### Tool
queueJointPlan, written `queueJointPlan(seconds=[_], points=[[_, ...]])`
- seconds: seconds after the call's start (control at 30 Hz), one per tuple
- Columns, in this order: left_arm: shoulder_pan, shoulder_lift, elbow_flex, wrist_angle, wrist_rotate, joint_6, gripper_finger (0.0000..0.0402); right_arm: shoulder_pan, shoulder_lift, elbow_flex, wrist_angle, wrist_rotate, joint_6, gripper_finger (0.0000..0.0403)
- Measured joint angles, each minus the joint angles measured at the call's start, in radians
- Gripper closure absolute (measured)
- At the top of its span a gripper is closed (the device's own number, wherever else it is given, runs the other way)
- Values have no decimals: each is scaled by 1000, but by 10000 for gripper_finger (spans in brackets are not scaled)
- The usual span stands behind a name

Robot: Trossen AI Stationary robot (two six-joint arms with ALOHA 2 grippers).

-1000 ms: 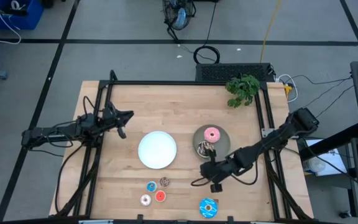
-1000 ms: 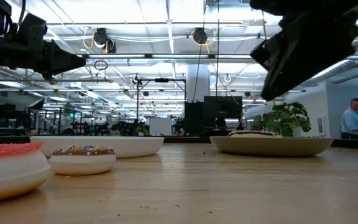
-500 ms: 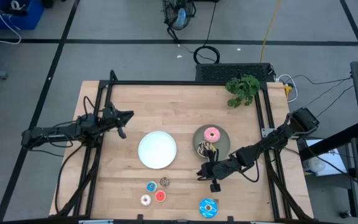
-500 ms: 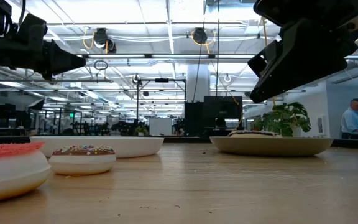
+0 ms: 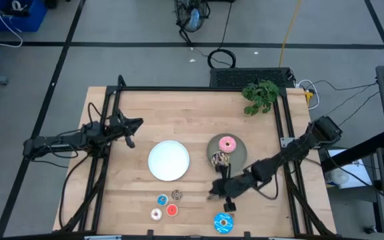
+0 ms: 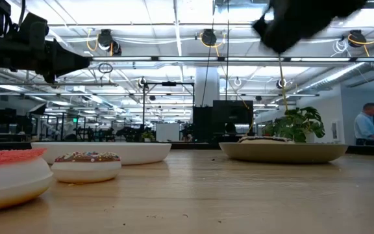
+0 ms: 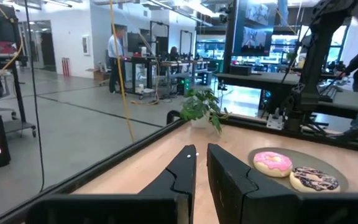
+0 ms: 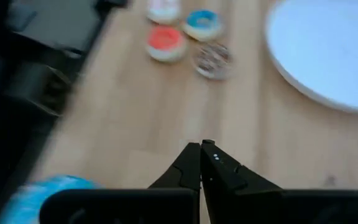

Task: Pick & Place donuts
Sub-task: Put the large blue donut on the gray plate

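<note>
The pink donut (image 5: 227, 143) and the brown sprinkled donut (image 5: 219, 159) lie on the grey plate (image 5: 240, 153). The blue sprinkled donut (image 5: 223, 222) rests flat by the table's near edge. The tiny blue (image 5: 162, 199), brown (image 5: 177, 195), white (image 5: 156, 214) and red (image 5: 172, 211) donuts sit in a cluster on the wood. My right gripper (image 5: 213, 193) hovers shut (image 8: 204, 148) between the grey plate and the blue sprinkled donut (image 8: 48, 193), above bare wood. My left gripper (image 5: 131, 127) waits slightly open at the table's left side.
An empty white plate (image 5: 169, 160) lies mid-table, left of the grey plate. A green plant (image 5: 261, 95) stands at the far right corner. Black frame rails (image 5: 285, 120) run along the table's sides. Bare wood lies between the tiny donuts and my right gripper. A person (image 6: 367, 123) stands far behind.
My right gripper has moved from beside the grey plate toward the table's near edge and a little left, closer to the blue sprinkled donut. In the low view it has climbed toward the picture's top. No donut has moved.
</note>
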Motion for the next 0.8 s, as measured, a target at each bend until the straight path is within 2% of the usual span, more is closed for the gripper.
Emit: queueJointPlan(seconds=[0.2, 0.27, 0.37, 0.43, 0.6, 0.7, 0.8], points=[[0, 0, 0, 6, 0, -1, 355, 116, 130, 388, -513, 64, 173, 402], [0, 1, 0, 5, 1, -2, 355, 140, 187, 496, -623, 32, 250, 403], [-1, 5, 0, -1, 14, -11, 355, 166, 277, 605, -695, -50, 331, 403], [-1, 6, 0, -12, 36, -20, 355, 182, 320, 634, -725, -92, 367, 403], [-1, 6, 0, -7, 104, -26, 355, 196, 342, 625, -724, -91, 491, 398], [-1, 6, 0, -13, 111, -26, 355, 196, 345, 620, -727, -91, 510, 373], [-1, 6, 0, -28, 113, -26, 355, 196, 343, 620, -731, -83, 514, 330]])
